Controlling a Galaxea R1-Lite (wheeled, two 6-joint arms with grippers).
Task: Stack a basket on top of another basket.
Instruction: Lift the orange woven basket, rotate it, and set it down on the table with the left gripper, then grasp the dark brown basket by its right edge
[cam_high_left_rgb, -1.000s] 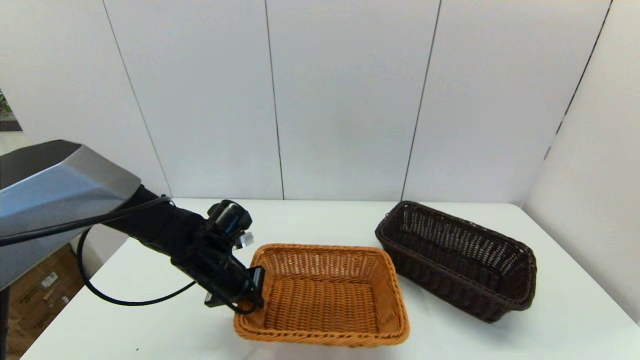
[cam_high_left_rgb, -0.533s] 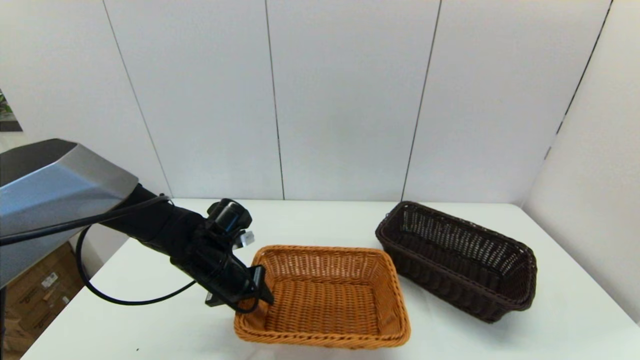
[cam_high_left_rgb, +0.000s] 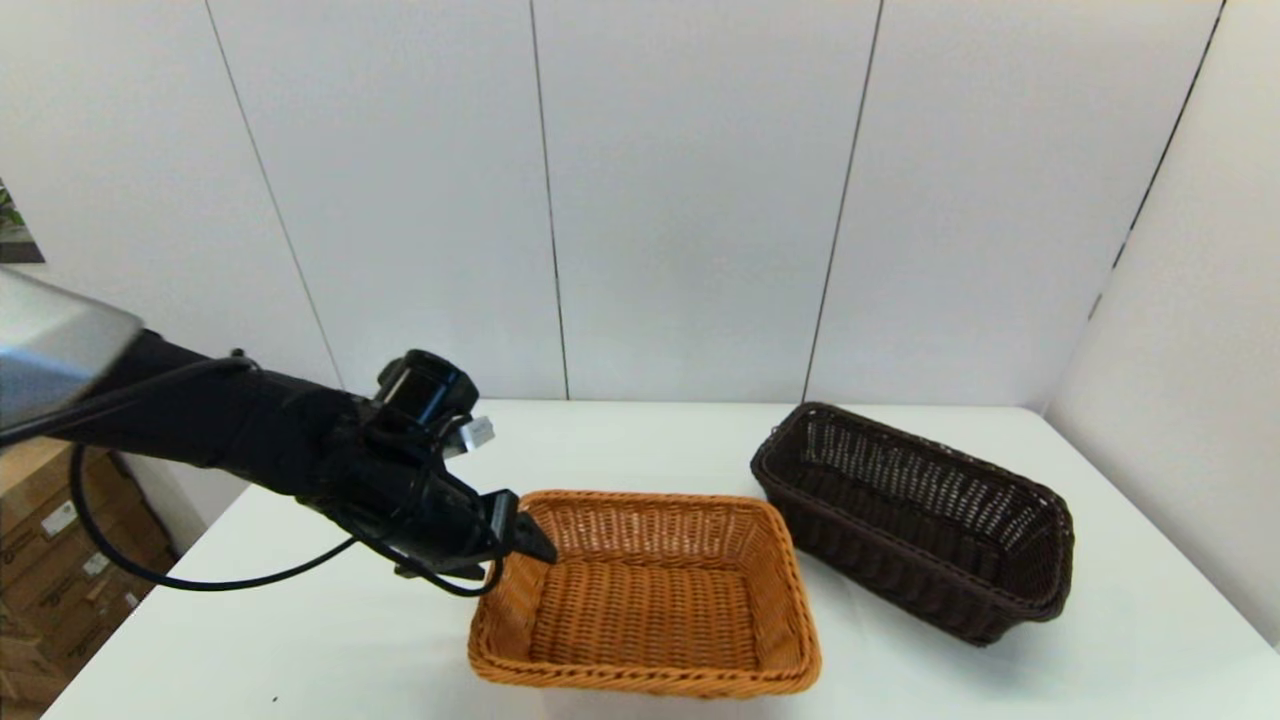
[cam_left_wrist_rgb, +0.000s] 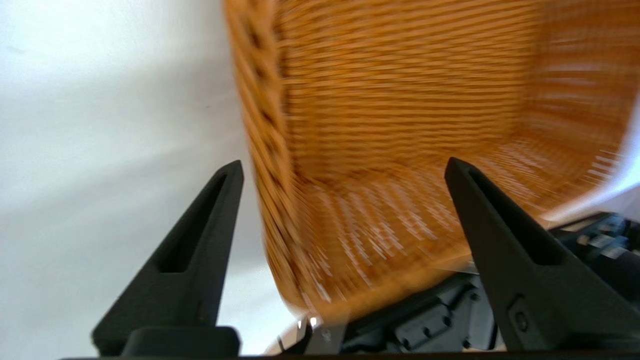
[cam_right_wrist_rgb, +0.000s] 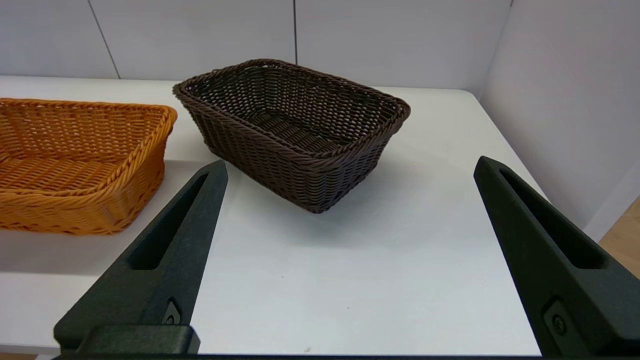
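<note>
I see my left claw (cam_high_left_rgb: 525, 535) spread wide at the left rim of the orange-tan basket (cam_high_left_rgb: 645, 590), one finger outside the wall, one inside, gripping nothing. The dark brown basket (cam_high_left_rgb: 915, 520) sits on the surface (cam_high_left_rgb: 640, 440) just right of it. My right claw (cam_right_wrist_rgb: 350, 170) hangs wide open and empty, short of the dark one.

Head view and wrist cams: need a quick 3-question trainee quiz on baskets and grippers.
1. True or false: the dark brown basket already sits stacked on the orange-tan basket.
2. Where is the left gripper? A) at the orange-tan basket's left rim, B) at the dark brown basket's rim, C) parked out of the head view.
3. Fill in: the right gripper has its jaws ___.

Key: 1 false, the baskets stand apart side by side; 2 A, jaws open astride the rim; 3 open.
</note>
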